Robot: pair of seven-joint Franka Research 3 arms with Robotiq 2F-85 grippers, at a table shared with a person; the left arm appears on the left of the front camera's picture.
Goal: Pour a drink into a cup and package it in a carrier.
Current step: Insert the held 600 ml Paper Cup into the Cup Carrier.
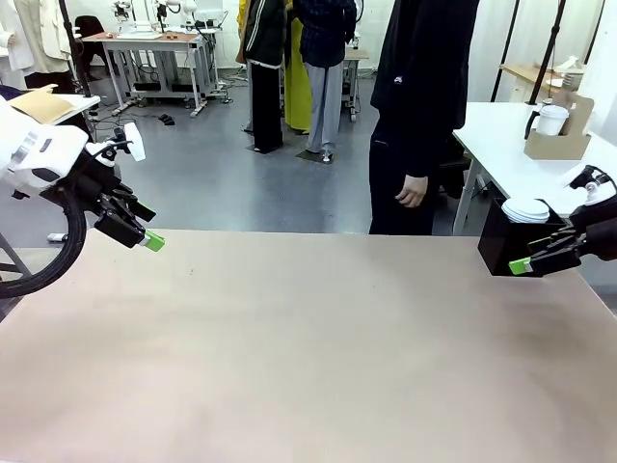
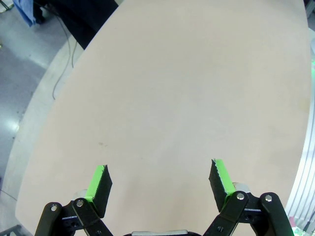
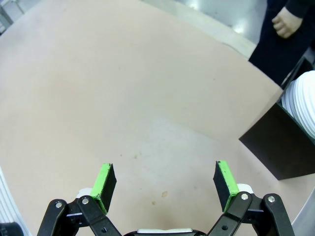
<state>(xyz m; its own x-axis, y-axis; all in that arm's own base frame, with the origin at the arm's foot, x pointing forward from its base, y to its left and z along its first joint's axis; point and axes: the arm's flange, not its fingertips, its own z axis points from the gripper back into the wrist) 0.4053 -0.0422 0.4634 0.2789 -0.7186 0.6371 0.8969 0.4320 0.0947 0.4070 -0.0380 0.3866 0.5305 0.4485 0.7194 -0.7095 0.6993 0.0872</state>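
My left gripper hangs open above the table's left edge, and its wrist view shows the gripper with nothing but bare tabletop between the green pads. On the right, my right gripper is open too, just in front of a black box; from its wrist the gripper is empty. A tan cardboard carrier with a white cup in it stands on a separate white table at the back right. The drink is out of view.
The black box at the table's far right holds a stack of white lids or cups, and shows as the black box in the right wrist view. A person in dark clothes stands at the far edge, one hand hanging down.
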